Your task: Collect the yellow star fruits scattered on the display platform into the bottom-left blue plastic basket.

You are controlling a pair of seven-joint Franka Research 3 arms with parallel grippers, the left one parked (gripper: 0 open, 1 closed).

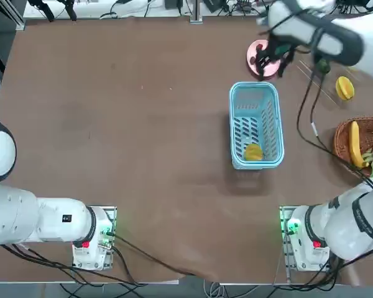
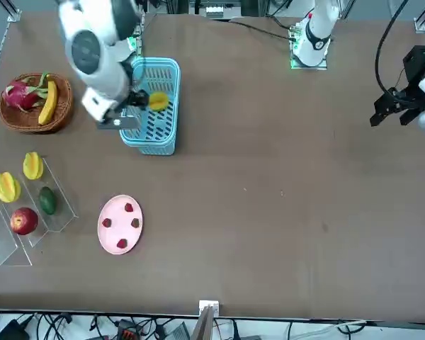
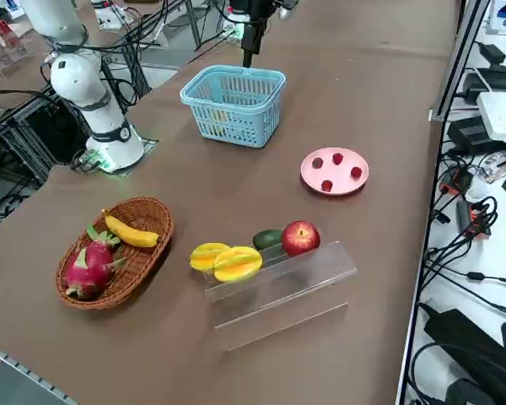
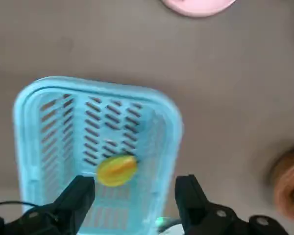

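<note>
One yellow star fruit lies inside the blue plastic basket, near its end closest to the robot. My right gripper hangs open high above the basket, with nothing between its fingers. In the top view the gripper shows just past the basket's far end. Two more star fruits rest on the clear display platform. From the front they sit at the platform's back.
A red apple and a green avocado share the platform. A wicker bowl holds a banana and a dragon fruit. A pink plate with small red pieces lies beyond the basket.
</note>
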